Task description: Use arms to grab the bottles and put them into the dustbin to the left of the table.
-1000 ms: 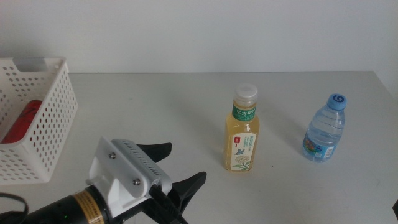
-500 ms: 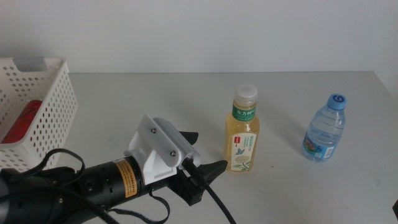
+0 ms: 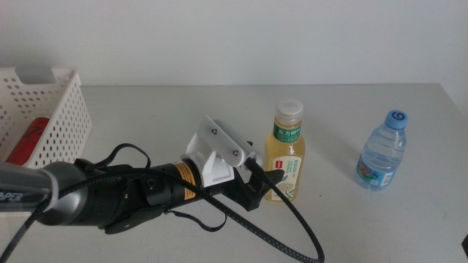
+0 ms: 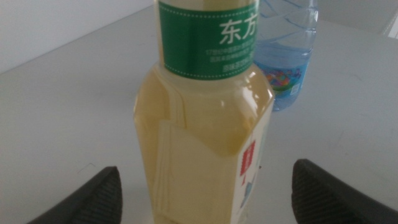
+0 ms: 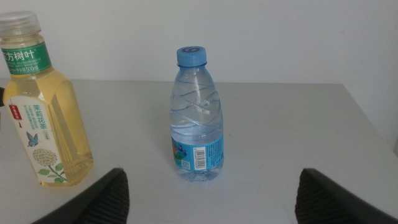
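Now at the tea bottle (image 3: 286,153): left gripper (image 3: 257,177) reaching across the table (image 3: 183,109) from the left, jaws spread wide, one on each side of the bottle's lower body, not pressed against it. In the left wrist view the same yellow bottle (image 4: 205,124) filling the gap between the two dark jaw tips, green label up high, pale liquid below. Standing upright, white cap on, roughly mid-table.

Further right, and well apart from the tea bottle, a small clear water bottle (image 3: 382,152) with a blue cap, also upright, near the table's right edge. Seen behind the tea bottle from the left wrist (image 4: 286,56), and in the middle of the right wrist view (image 5: 197,118), with the tea bottle (image 5: 43,106) off to its side.

Right gripper (image 5: 208,199) out of the middle view, held low at the near side of the table and facing both bottles, jaws wide apart with nothing between them.

Far left, the white perforated basket (image 3: 62,142), only partly in frame, with a red can (image 3: 28,140) lying inside it against the near wall. Black cable (image 3: 292,230) looping from the left arm's white housing (image 3: 219,150) down toward the near edge.
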